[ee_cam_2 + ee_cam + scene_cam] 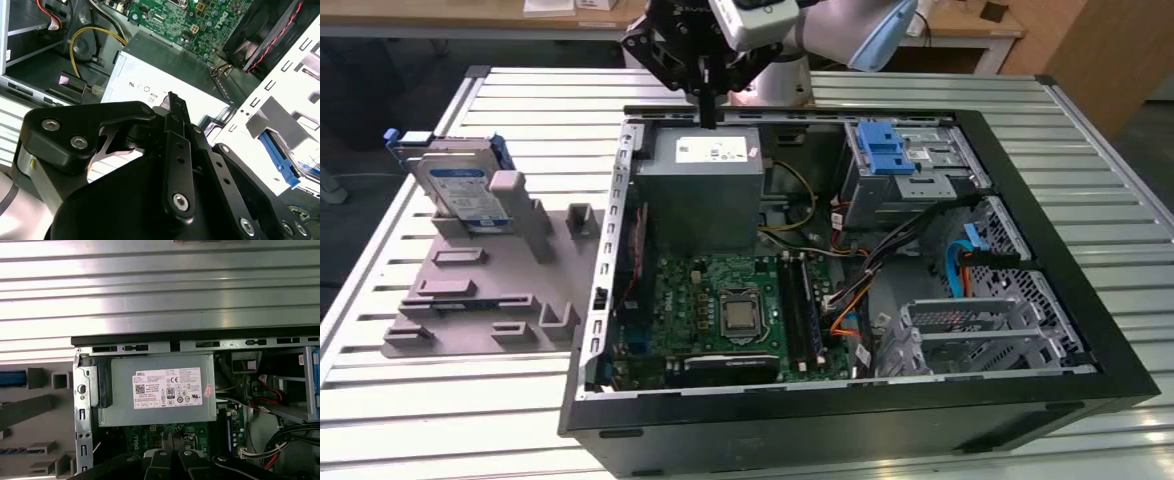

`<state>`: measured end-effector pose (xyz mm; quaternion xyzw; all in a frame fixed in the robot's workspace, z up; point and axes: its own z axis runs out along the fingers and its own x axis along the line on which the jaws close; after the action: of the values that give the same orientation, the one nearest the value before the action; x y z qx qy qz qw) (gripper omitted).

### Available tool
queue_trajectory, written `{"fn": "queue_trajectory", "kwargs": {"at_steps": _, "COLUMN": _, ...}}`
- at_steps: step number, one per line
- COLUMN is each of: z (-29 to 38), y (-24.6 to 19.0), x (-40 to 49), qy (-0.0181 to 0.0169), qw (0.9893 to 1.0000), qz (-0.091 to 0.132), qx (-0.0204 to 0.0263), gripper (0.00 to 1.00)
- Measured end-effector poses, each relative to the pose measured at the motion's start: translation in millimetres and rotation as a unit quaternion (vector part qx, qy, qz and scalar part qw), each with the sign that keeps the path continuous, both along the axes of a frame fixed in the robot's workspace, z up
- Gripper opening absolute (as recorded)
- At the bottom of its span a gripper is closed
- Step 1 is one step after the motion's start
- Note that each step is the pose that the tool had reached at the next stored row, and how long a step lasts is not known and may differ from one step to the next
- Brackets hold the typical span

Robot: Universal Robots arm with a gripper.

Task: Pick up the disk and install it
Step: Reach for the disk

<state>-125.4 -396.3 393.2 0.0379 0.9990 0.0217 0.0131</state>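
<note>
disk point(459, 188) upright in rack point(470, 292), case point(854, 412) open

In the exterior view the disk point(460, 190) stands in a grey holder point(480, 290) near the table's point(427, 400) edge on the exterior view's left, its lower part hidden behind 1 of the holder's posts, and the arm point(854, 30) is cut off by the picture's upper edge. In the second wrist view the gripper point(170, 97) covers much of the grey box point(165, 60), whose sticker point(145, 87) carries print too small to tell.
</note>
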Motion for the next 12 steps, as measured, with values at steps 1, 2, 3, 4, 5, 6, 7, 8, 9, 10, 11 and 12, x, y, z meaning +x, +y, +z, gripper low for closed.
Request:
{"fn": "queue_trajectory", "kwargs": {"at_steps": 1, "z": 0.0, "y": 0.3, "x": -0.5, "qy": 0.0, "qw": 1.0, "qz": 0.0, "qx": 0.0, "gripper": 0.11}}
{"fn": "queue_trajectory", "kwargs": {"at_steps": 2, "z": 0.0, "y": 0.4, "x": -1.1, "qy": 0.0, "qw": 1.0, "qz": 0.0, "qx": 0.0, "gripper": 0.11}}
{"fn": "queue_trajectory", "kwargs": {"at_steps": 3, "z": -0.1, "y": 0.6, "x": -1.6, "qy": 0.0, "qw": 1.0, "qz": 0.0, "qx": 0.0, "gripper": 0.11}}
{"fn": "queue_trajectory", "kwargs": {"at_steps": 4, "z": -0.1, "y": 0.7, "x": -2.1, "qy": 0.0, "qw": 1.0, "qz": 0.0, "qx": -0.0001, "gripper": 0.11}}
{"fn": "queue_trajectory", "kwargs": {"at_steps": 5, "z": -0.1, "y": 0.9, "x": -2.5, "qy": 0.0, "qw": 1.0, "qz": 0.0, "qx": -0.0001, "gripper": 0.11}}
{"fn": "queue_trajectory", "kwargs": {"at_steps": 6, "z": -0.2, "y": 1.0, "x": -3.0, "qy": 0.0, "qw": 1.0, "qz": 0.0, "qx": -0.0001, "gripper": 0.11}}
{"fn": "queue_trajectory", "kwargs": {"at_steps": 7, "z": -0.2, "y": 1.0, "x": -3.2, "qy": 0.0, "qw": 1.0, "qz": 0.0, "qx": 0.0, "gripper": 0.11}}
{"fn": "queue_trajectory", "kwargs": {"at_steps": 8, "z": -0.2, "y": 1.0, "x": -3.2, "qy": 0.0, "qw": 1.0, "qz": 0.0, "qx": 0.0, "gripper": 0.11}}
{"fn": "queue_trajectory", "kwargs": {"at_steps": 9, "z": -0.3, "y": 1.1, "x": -3.7, "qy": 0.0, "qw": 1.0, "qz": 0.0, "qx": 0.0, "gripper": 0.11}}
{"fn": "queue_trajectory", "kwargs": {"at_steps": 10, "z": -0.4, "y": 1.1, "x": -4.3, "qy": 0.0, "qw": 1.0, "qz": 0.0, "qx": 0.0, "gripper": 0.11}}
{"fn": "queue_trajectory", "kwargs": {"at_steps": 11, "z": -0.4, "y": 1.1, "x": -4.4, "qy": 0.0, "qw": 1.0, "qz": 0.0, "qx": 0.0, "gripper": 0.11}}
{"fn": "queue_trajectory", "kwargs": {"at_steps": 12, "z": -0.4, "y": 1.2, "x": -4.6, "qy": 0.0, "qw": 1.0, "qz": 0.0, "qx": 0.0, "gripper": 0.11}}
